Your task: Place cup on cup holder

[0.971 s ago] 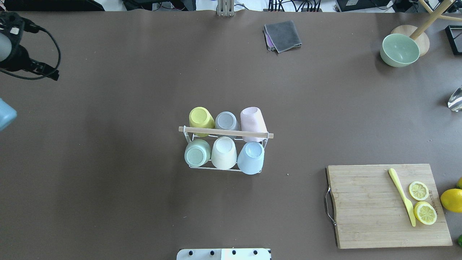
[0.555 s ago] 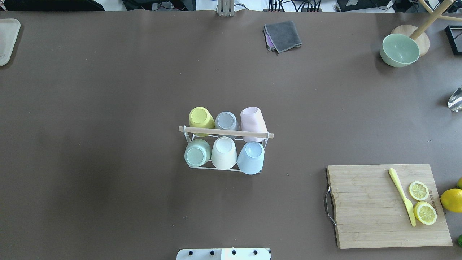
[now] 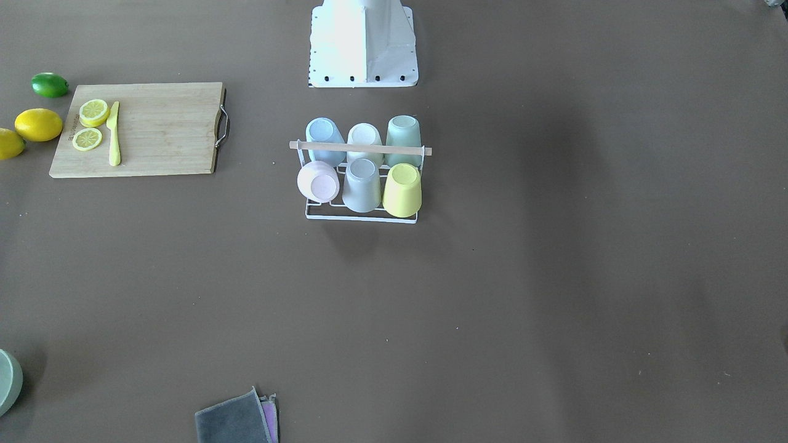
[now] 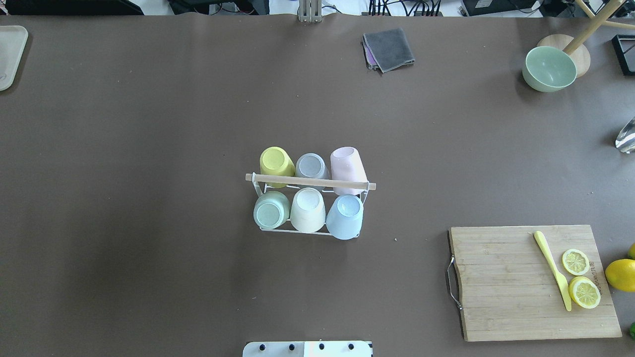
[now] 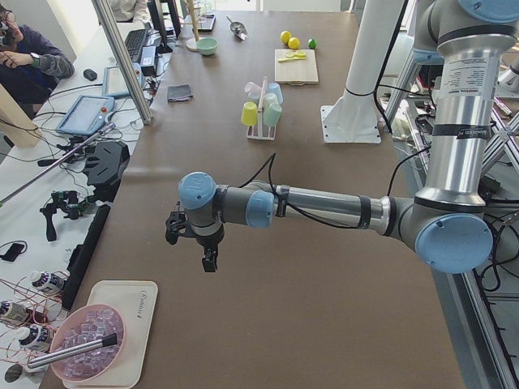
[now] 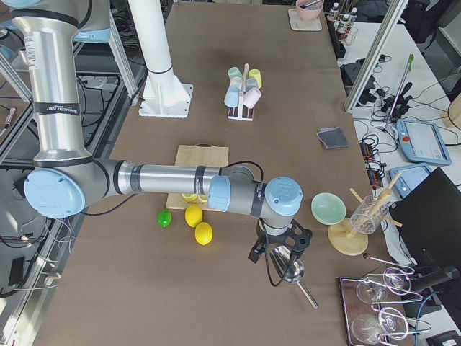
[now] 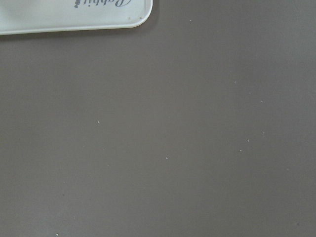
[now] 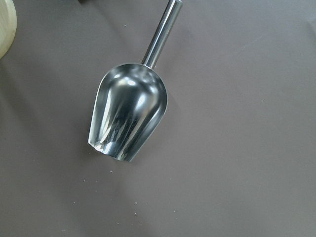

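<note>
All six places on the cup holder [image 4: 317, 183] look taken. The green cup [image 4: 271, 209], cream cup [image 4: 307, 210] and blue cup [image 4: 345, 216] sit upside down on its robot-side row. The yellow cup [image 4: 277, 163], grey cup [image 4: 311, 166] and a tilted pink cup [image 4: 348, 168] sit beyond its rod. No loose cup shows anywhere, so I judge the placing done and the step in hand a plain retreat. Doing it well means travelling high and well apart from the cup holder (a brushed rod could tip that light rack).

The left gripper [image 5: 209, 259] hangs far to the robot's left of the cup holder, over bare table [image 4: 149, 148] near a white tray [image 7: 74, 15]. The right gripper [image 6: 276, 251] hangs far to its right, above a steel scoop [image 8: 128, 116]. No cup shows in either, but I cannot tell whether the jaws are parted or closed.

The table is matt brown. A bamboo cutting board [image 4: 501, 282] with lemon slices lies right of the cup holder and a grey cloth [image 4: 389, 48] lies beyond it. Farther off are cluttered benches and an operator [image 5: 24, 53].
</note>
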Action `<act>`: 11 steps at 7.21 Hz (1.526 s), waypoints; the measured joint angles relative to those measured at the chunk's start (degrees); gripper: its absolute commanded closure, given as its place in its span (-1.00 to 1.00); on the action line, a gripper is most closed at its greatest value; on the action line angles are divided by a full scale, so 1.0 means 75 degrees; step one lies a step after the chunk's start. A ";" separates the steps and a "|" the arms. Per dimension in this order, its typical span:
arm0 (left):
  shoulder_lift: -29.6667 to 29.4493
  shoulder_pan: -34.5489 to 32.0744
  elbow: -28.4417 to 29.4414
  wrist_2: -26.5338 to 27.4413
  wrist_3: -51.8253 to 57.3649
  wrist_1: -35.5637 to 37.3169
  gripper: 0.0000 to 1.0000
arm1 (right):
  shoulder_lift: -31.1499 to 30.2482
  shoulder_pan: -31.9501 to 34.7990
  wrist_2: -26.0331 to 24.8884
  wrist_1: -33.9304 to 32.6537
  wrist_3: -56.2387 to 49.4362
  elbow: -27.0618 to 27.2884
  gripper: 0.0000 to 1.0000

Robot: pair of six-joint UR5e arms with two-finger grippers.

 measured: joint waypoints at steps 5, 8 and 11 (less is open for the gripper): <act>-0.0004 -0.0134 -0.0011 -0.0220 0.0038 0.0098 -0.96 | -0.0270 0.0039 -0.0007 -0.0018 -0.0026 0.0284 -1.00; 0.0057 -0.0149 0.0017 -0.0176 0.0039 0.0080 -0.96 | -0.0297 0.0040 -0.0007 -0.0021 -0.0034 0.0295 -1.00; 0.0046 -0.0122 0.0155 0.0316 0.0049 0.0027 -0.96 | -0.0318 0.0040 -0.0007 -0.0020 -0.0035 0.0300 -1.00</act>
